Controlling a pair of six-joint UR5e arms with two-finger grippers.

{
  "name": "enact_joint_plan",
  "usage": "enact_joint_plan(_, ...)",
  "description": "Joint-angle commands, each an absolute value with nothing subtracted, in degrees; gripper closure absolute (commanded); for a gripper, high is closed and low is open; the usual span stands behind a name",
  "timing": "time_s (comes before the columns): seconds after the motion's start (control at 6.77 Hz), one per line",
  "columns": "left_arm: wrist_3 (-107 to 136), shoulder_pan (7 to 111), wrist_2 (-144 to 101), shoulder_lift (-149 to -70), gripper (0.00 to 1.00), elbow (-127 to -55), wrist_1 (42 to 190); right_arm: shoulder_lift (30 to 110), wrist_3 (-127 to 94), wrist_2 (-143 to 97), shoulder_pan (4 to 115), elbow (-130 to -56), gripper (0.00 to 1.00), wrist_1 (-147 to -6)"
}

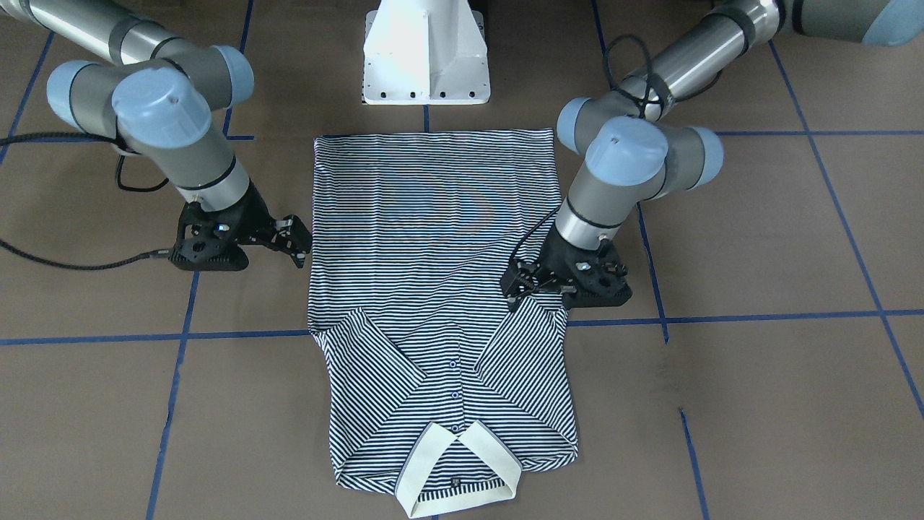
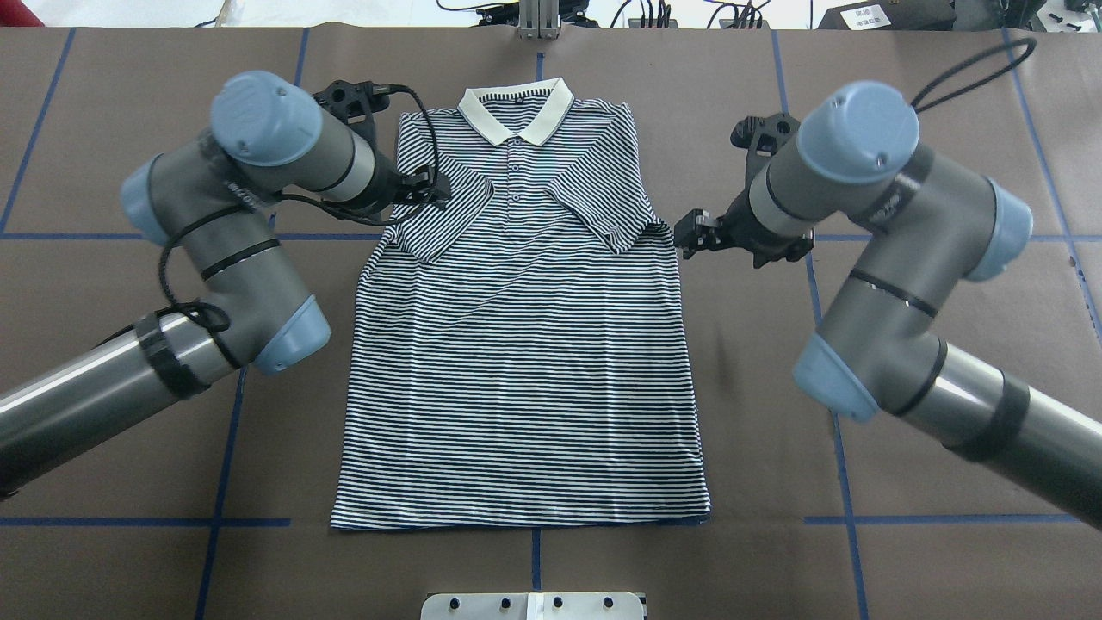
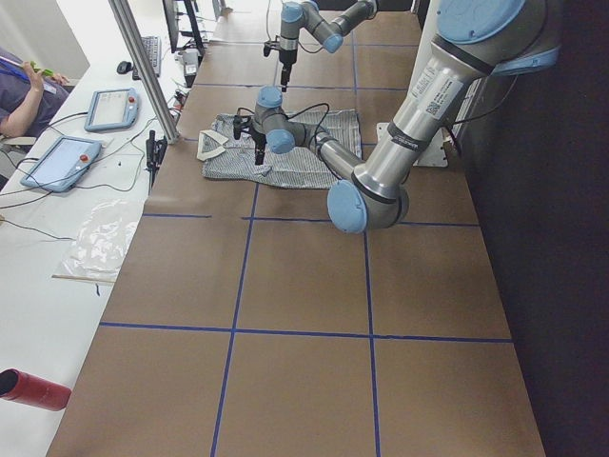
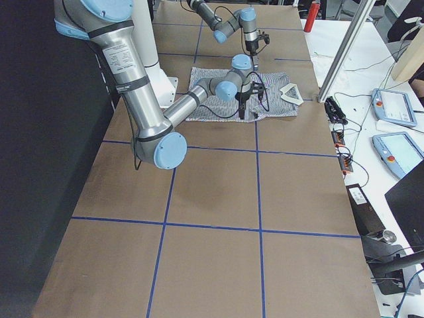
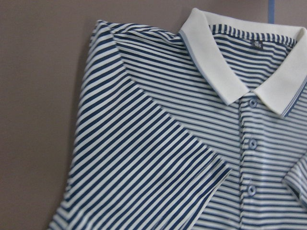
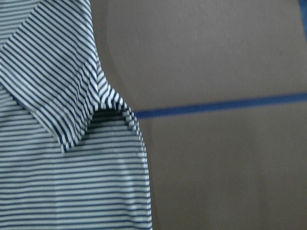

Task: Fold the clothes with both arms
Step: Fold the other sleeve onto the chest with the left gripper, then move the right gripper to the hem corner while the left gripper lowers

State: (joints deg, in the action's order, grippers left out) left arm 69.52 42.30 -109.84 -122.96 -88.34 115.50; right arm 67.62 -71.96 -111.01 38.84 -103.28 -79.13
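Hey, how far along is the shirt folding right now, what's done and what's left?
Done: the polo shirt lies flat, buttons up, with both sleeves folded in over the chest. In hand: the left gripper hangs over its folded sleeve and the right gripper is beside the shirt's edge; neither visibly holds cloth. Left: the body is at full length, with the hem not yet brought up to the collar.

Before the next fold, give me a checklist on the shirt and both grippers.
1. Polo shirt lies flat, face up: ok.
2. Sleeves folded in over the chest: ok.
3. Left gripper over its folded sleeve: ok.
4. Right gripper over the cloth: not ok, just off the shirt's edge.
5. Either gripper holding fabric: no.
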Motion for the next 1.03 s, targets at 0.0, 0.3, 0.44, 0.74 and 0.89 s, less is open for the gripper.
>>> enact_joint_plan(0.0,65.0,42.4,-110.0,-116.0,0.0,-100.6,108.7,77.7,-90.9,-97.3,22.4,-115.3,0.0,-77.1)
enact_joint_plan(0.3,65.0,42.4,-109.9,-115.9,0.0,-100.9,108.6,79.8,-98.5,-87.7,10.8,-117.7,0.0,-77.3)
enact_joint_plan(0.44,65.0,42.4,-110.0,-115.9,0.0,-100.9,108.6,80.0,-98.4,-86.7,9.2,-116.8,0.0,-77.7)
enact_joint_plan(0.74,65.1,42.3,-110.0,-116.0,0.0,-101.0,108.6,80.8,-98.2,-87.3,9.1,-115.2,0.01,-77.7)
enact_joint_plan(0.89,65.1,42.3,-110.0,-116.0,0.0,-101.2,108.6,80.6,-98.1,-87.6,9.1,-114.7,0.03,-77.7)
